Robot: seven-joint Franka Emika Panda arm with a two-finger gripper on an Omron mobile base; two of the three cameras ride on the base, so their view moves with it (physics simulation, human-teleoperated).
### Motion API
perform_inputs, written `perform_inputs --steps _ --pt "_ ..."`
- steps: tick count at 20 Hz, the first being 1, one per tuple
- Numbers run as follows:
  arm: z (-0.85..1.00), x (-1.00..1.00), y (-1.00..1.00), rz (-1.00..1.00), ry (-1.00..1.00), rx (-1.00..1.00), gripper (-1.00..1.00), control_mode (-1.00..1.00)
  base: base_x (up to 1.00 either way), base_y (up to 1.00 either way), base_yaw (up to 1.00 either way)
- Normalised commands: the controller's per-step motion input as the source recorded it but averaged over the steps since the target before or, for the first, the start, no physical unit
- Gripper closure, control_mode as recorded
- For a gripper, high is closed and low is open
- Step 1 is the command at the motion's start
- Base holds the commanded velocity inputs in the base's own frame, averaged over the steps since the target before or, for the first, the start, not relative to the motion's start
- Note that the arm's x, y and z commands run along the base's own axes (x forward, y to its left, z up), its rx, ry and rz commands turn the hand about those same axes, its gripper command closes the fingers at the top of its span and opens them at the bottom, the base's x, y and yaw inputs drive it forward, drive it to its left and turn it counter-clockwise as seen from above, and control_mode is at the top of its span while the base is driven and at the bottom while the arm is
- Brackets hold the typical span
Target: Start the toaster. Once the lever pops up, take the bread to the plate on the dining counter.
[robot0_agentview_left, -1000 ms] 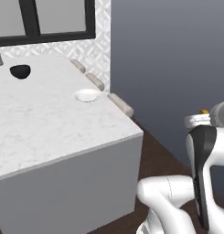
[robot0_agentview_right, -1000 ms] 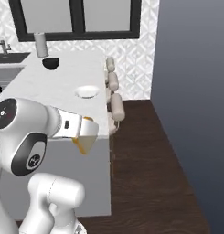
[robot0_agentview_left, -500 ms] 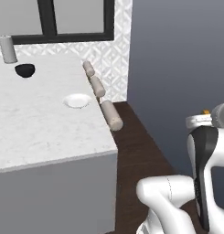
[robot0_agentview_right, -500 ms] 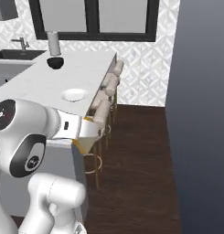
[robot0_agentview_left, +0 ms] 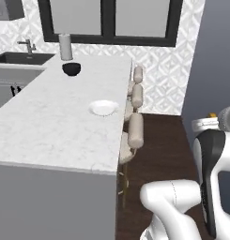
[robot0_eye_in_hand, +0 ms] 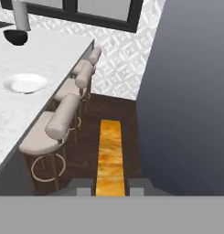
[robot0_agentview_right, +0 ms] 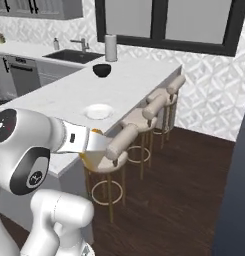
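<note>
White marble spreads across the dining counter [robot0_agentview_left: 50, 126], with the plate [robot0_agentview_left: 103, 108] sitting near its stool-side edge, a black bowl [robot0_agentview_left: 71, 69] and a grey canister [robot0_agentview_left: 65, 46] farther back by the window. Compared with a moment ago the whole view has swung round: the base has turned and driven, so the worktop now runs lengthwise ahead and the row of padded stools [robot0_agentview_right: 144, 117] lines its side. To my eye that puts the carry well underway, with the plate coming within reach but not yet under the arm. The tool [robot0_eye_in_hand: 111, 185] is narrowed, its tips pinching the bread [robot0_eye_in_hand: 109, 155] edge-on, a golden-orange slice jutting forward over the dark floor [robot0_eye_in_hand: 109, 109] beside the nearest stool. From the right, the slice [robot0_agentview_right: 94, 155] hangs just off the worktop's edge, apart from the plate [robot0_agentview_right: 98, 111].
</note>
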Motion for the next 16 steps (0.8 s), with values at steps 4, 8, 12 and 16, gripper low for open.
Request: perform_inputs --steps 4,8,12,16 --pt "0.00 0.00 0.00 0.00 0.00 0.00 1.00 1.00 0.28 -0.70 0.67" --pt "0.00 0.00 0.00 0.00 0.00 0.00 1.00 1.00 0.17 -0.84 0.64" --pt "0.00 0.00 0.00 0.00 0.00 0.00 1.00 1.00 0.01 -0.89 0.64" --pt "0.00 0.00 0.00 0.00 0.00 0.00 1.00 1.00 0.02 -0.96 0.61"
